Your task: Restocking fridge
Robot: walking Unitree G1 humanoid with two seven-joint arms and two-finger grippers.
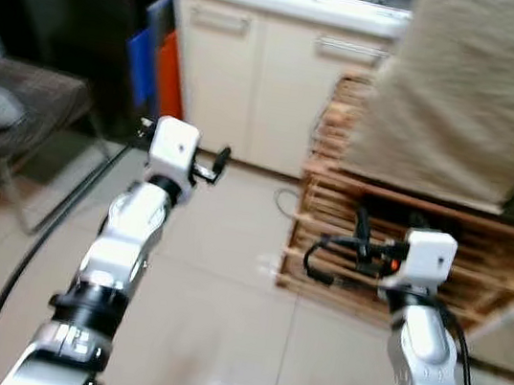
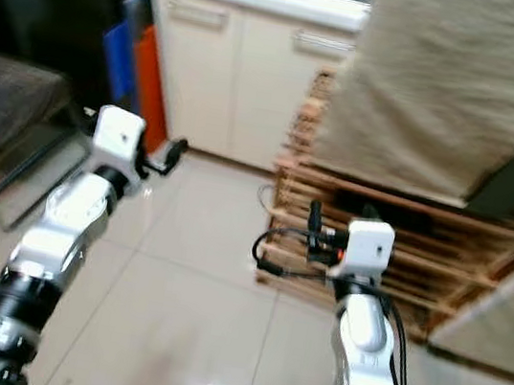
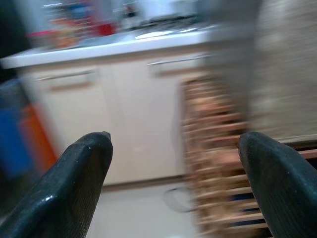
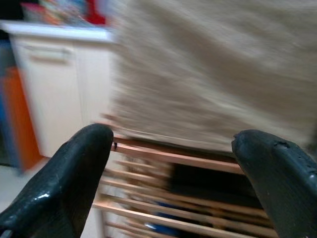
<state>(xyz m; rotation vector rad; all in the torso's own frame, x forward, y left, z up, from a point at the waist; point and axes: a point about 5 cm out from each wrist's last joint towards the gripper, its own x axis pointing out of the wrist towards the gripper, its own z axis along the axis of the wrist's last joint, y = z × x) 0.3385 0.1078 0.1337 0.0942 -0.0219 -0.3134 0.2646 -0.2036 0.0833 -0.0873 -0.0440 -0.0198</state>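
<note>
Both silver arms are raised in front of me over a tiled floor. My left gripper (image 1: 215, 163) points toward a white kitchen cabinet (image 1: 255, 76); in the left wrist view its two black fingers (image 3: 74, 183) stand wide apart, so the left gripper (image 3: 173, 141) is open and holds nothing. My right gripper (image 1: 364, 230) points at a wooden slatted rack (image 1: 334, 194). It is open too, and the right gripper (image 4: 173, 139) has an empty gap between its fingers. The views are blurred.
A beige cloth (image 1: 485, 91) covers the rack's top. The cabinet's white countertop (image 1: 295, 0) carries colourful items. Blue and orange flat panels (image 1: 156, 61) lean beside the cabinet. A brown seat (image 1: 30, 91) stands at the left, with a black cable (image 1: 48, 229) on the floor.
</note>
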